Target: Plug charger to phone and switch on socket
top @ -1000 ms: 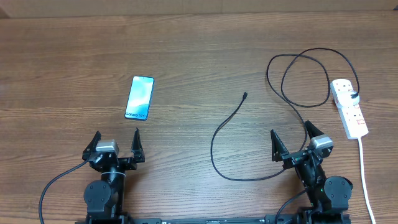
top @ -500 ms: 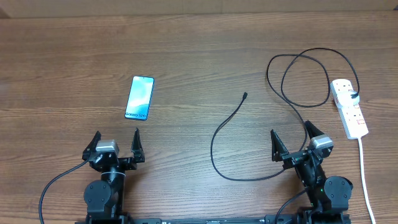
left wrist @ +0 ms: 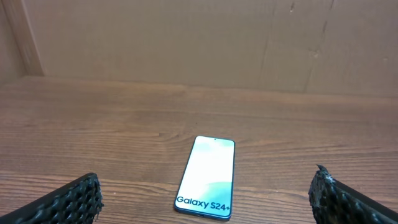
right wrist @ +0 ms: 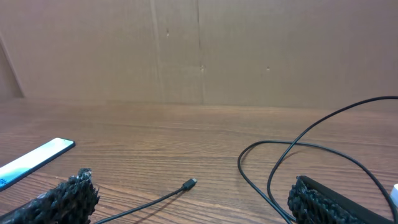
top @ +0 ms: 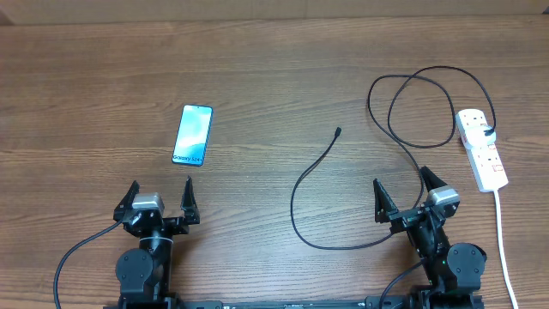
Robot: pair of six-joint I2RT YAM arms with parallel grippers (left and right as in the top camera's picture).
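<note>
Cord (top: 501, 240) from socket (top: 482, 149) runs off the overhead view's bottom edge

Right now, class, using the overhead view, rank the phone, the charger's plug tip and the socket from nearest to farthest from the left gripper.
1. phone, just ahead of the left gripper.
2. charger's plug tip, mid-table.
3. socket, far right.

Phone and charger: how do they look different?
The phone is a flat rectangle; the charger is a thin, looping cable. The phone's screen glows light blue; the charger is black. Both lie on the table.
</note>
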